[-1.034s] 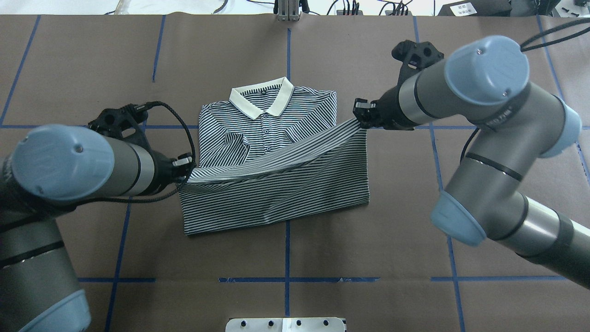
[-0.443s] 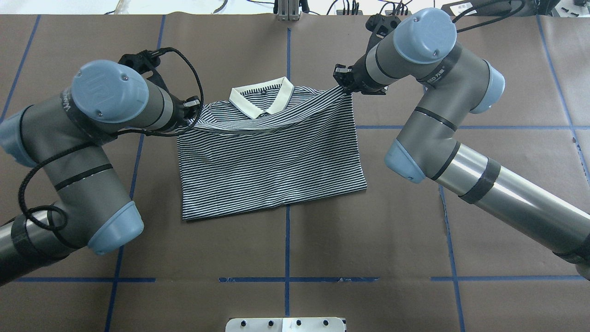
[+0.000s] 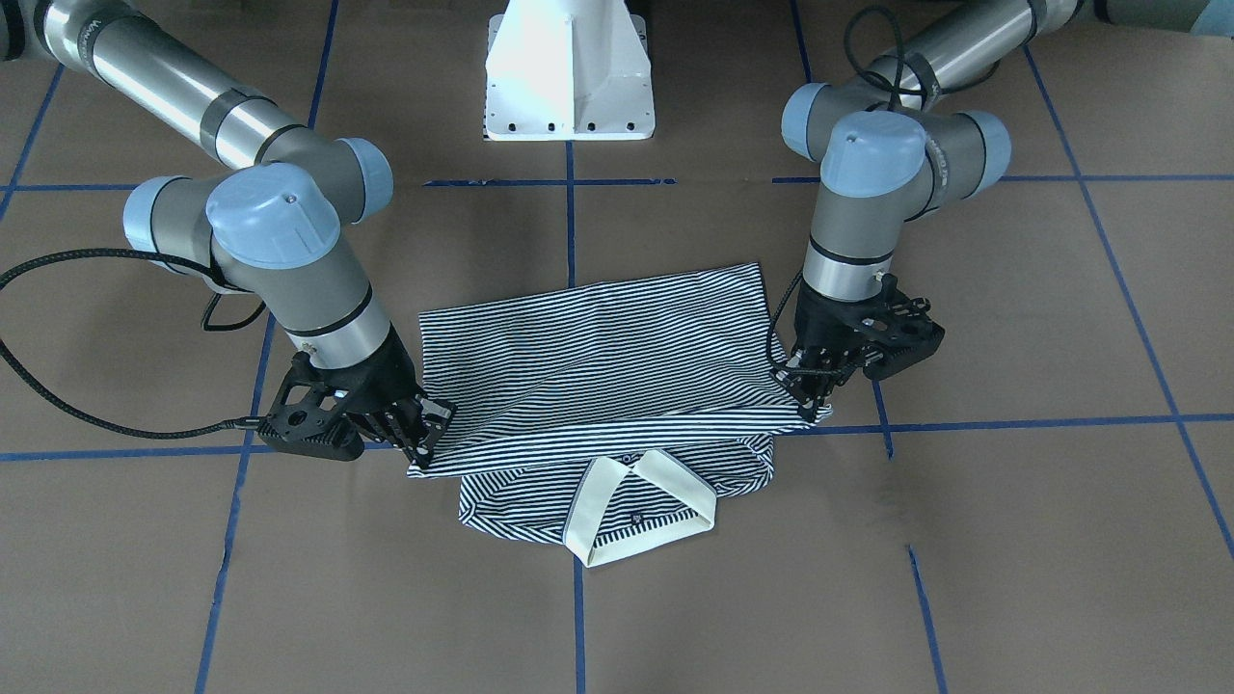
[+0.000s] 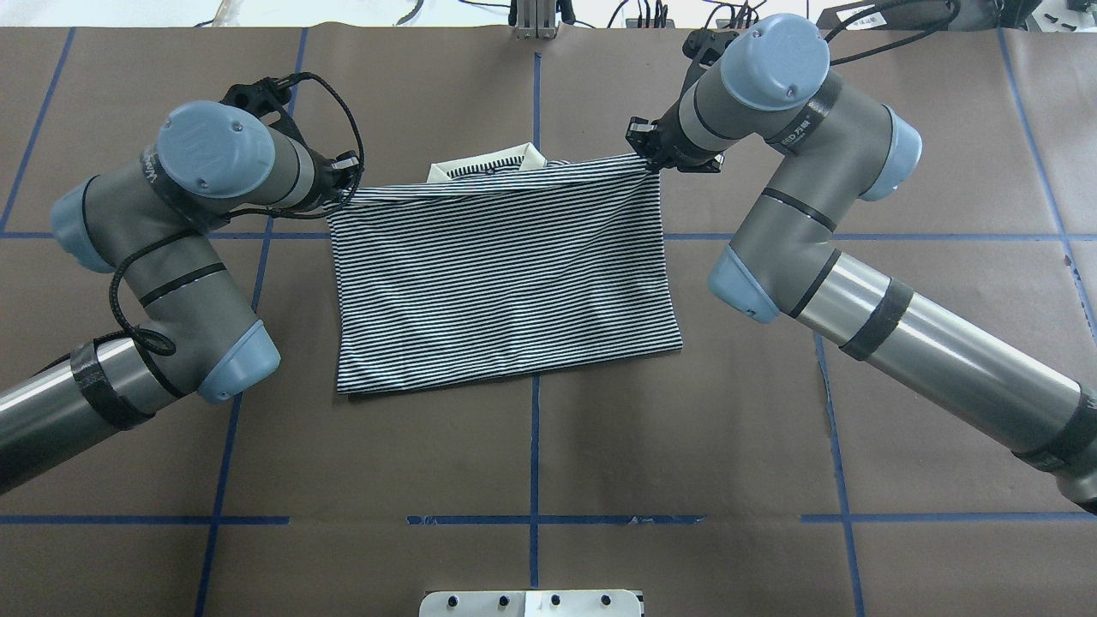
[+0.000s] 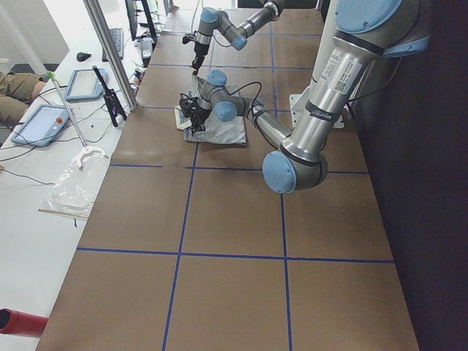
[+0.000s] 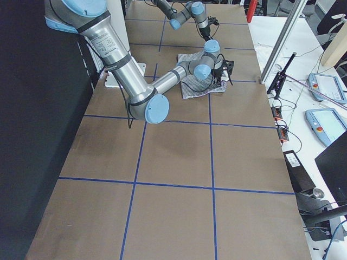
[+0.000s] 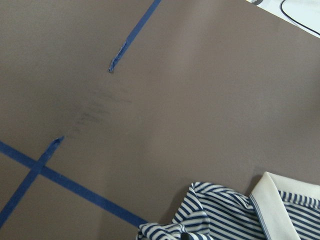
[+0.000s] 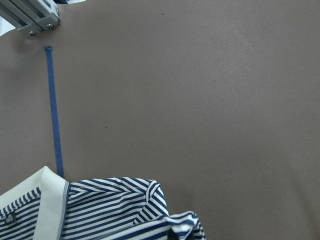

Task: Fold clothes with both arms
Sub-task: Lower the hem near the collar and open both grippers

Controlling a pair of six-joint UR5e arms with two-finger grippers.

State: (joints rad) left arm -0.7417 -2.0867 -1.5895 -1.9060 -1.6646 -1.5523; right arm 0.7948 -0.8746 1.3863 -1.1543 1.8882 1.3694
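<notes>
The striped polo shirt (image 4: 501,283) lies on the brown table, its lower half folded over the upper half. Only a strip of the cream collar (image 4: 488,164) shows past the folded edge in the overhead view; the front-facing view shows the whole collar (image 3: 641,506). My left gripper (image 4: 347,184) is shut on the hem's left corner. My right gripper (image 4: 644,158) is shut on the hem's right corner. Both hold the hem low, just above the shoulders. They also show in the front-facing view, left gripper (image 3: 815,400) and right gripper (image 3: 424,443). The wrist views show the shirt's shoulders (image 7: 225,215) (image 8: 110,210).
The white pedestal base (image 3: 569,77) stands behind the shirt on the robot's side. An aluminium post (image 4: 536,21) stands at the table's far edge. Blue tape lines (image 4: 533,446) grid the brown table cover. A desk with tablets (image 5: 51,121) runs beyond the far edge.
Both grippers have carried the hem from mid-shirt away from the robot to the collar. The lifted layer is now held over the shirt's front and covers the buttons.
</notes>
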